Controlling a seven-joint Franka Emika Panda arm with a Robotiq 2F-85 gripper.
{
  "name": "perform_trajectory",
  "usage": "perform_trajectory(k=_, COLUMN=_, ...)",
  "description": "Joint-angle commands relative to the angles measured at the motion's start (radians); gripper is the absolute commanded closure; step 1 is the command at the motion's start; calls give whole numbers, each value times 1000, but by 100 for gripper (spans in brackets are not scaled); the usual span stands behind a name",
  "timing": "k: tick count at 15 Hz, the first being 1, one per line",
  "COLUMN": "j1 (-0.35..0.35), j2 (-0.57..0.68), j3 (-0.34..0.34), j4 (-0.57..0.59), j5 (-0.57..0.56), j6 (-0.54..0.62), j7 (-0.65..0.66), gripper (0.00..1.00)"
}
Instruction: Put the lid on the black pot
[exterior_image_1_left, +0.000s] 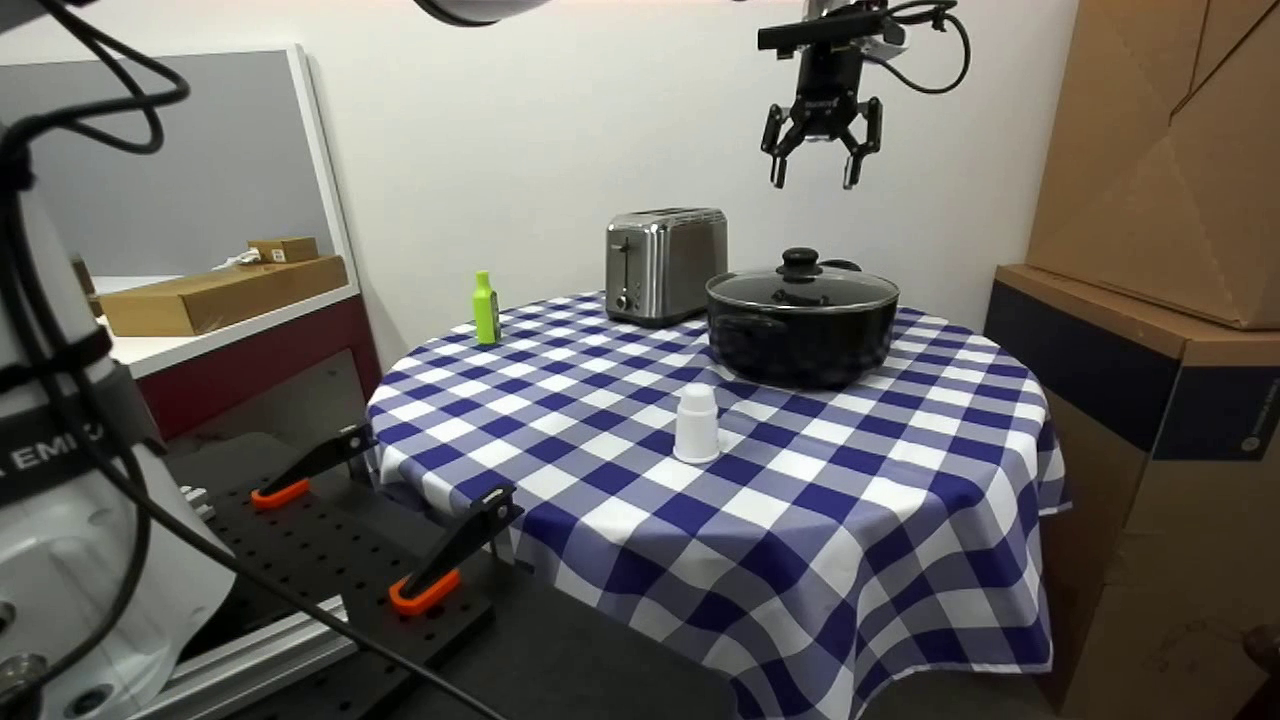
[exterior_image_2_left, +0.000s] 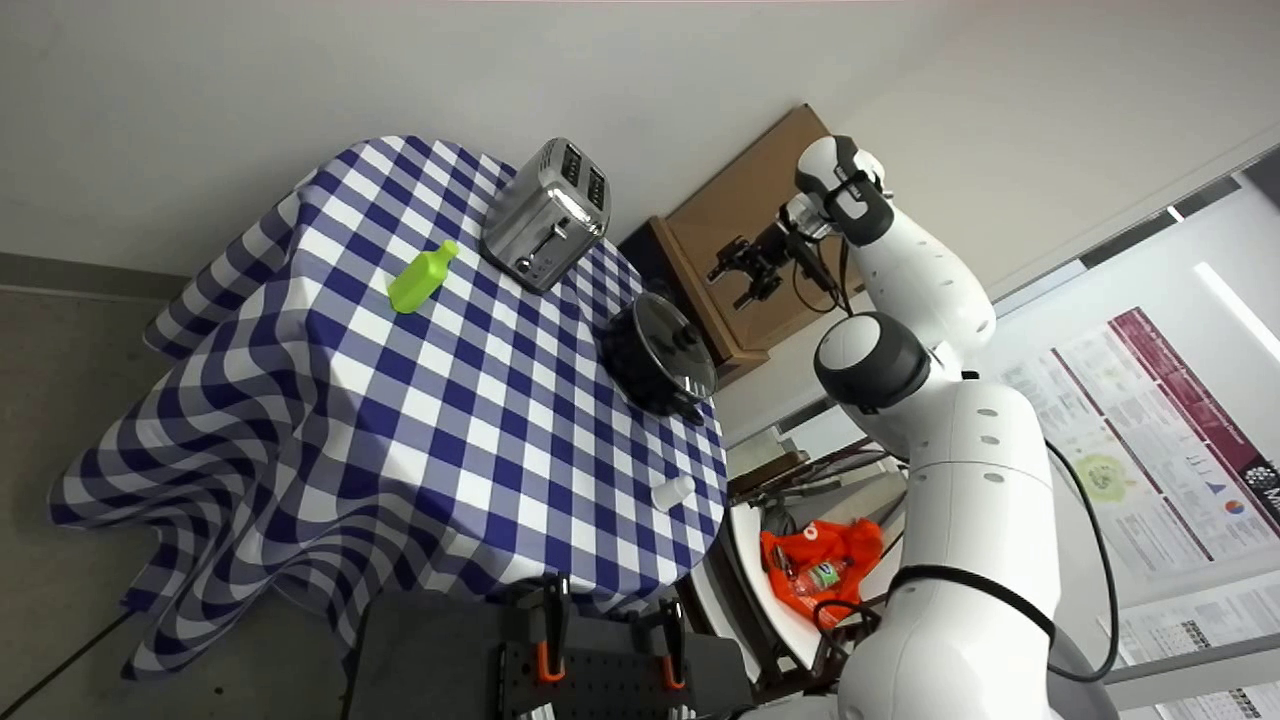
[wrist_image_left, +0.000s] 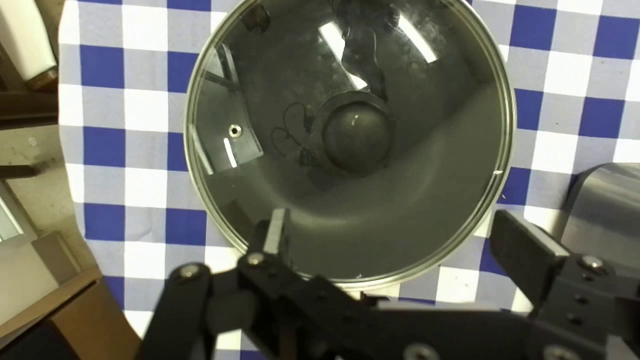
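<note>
The glass lid (exterior_image_1_left: 765, 288) with its dark centre knob sits on top of the black pot (exterior_image_1_left: 805, 345), level with its rim. The lid (exterior_image_2_left: 675, 340) and pot (exterior_image_2_left: 632, 362) also show so in an exterior view. My gripper (exterior_image_1_left: 814, 186) hangs above the lid, pointing down, open and empty, with a gap between fingertips and knob. It also shows in an exterior view (exterior_image_2_left: 726, 291). In the wrist view the lid (wrist_image_left: 350, 200) fills the middle, and the open fingers (wrist_image_left: 390, 214) are at the bottom. The pot's wall is hidden under the lid there.
A silver toaster (exterior_image_1_left: 665, 265) stands beside the pot on the checkered table (exterior_image_1_left: 600, 430). A green bottle (exterior_image_1_left: 486, 312) stands farther along the table. A white cup-like object (exterior_image_1_left: 697, 425) stands in front of the pot. Large cardboard boxes (exterior_image_1_left: 1160, 160) stand beside the table.
</note>
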Motion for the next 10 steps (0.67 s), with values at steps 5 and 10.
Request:
perform_trajectory(k=5, j1=42, j2=-43, j3=2, j4=-16, j5=0, j6=-2, j7=2, gripper=0)
perform_trajectory(k=10, j1=36, j2=-42, j3=1, j4=-19, j5=1, j6=-1, j7=2, gripper=0)
